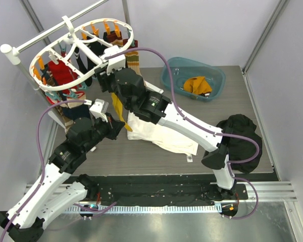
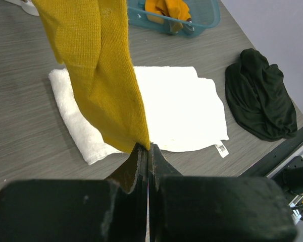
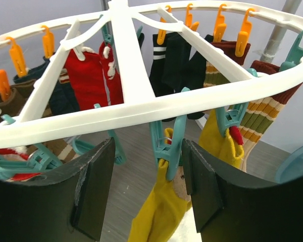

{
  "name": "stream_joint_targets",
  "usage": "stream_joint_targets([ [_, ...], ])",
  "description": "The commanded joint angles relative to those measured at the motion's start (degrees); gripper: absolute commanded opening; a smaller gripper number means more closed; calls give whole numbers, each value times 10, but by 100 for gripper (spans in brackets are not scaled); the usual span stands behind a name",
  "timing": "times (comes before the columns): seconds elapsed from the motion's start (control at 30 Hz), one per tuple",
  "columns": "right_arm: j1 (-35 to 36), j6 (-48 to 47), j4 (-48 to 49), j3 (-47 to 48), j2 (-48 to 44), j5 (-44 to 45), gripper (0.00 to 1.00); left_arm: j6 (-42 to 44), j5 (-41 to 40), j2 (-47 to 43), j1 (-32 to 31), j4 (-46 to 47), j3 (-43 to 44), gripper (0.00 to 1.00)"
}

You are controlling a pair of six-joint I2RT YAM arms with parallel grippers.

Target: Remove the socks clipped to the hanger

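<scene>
The white oval hanger (image 1: 76,50) hangs at the back left with several socks on orange and teal clips: red (image 3: 86,75), black (image 3: 174,55), striped (image 3: 262,113). A mustard yellow sock (image 2: 98,70) hangs from a teal clip (image 3: 169,143) on the near rim. My left gripper (image 2: 148,151) is shut on that sock's lower tip. My right gripper (image 3: 149,171) is open just under the hanger rim (image 3: 156,108), its jaws on either side of the teal clip, the right finger (image 3: 204,184) close to it. A second mustard sock (image 3: 219,138) hangs from the neighbouring teal clip.
A white cloth (image 1: 161,133) lies in the table's middle under the right arm. A teal bin (image 1: 193,78) with an orange-yellow sock stands at the back right. A black garment heap (image 1: 245,138) lies at the right. The white pole stand (image 1: 20,53) carries the hanger at the left.
</scene>
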Motion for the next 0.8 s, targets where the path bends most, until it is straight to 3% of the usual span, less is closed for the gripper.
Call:
stream_joint_targets([
  [0.0,1,-35,46,27,8,38,62,-5,-4,-10,1,20,-1,0],
  [0.3,1,-80,63,50,43,80,60,-5,-4,-13,1,21,-4,0],
  [0.43,1,-93,77,54,48,90,50,-5,-3,-12,1,20,-4,0],
  [0.7,2,-106,93,53,49,98,54,-4,-2,-13,1,23,-5,0],
  [0.77,2,-110,102,52,47,97,46,-4,-2,-13,1,23,-6,0],
])
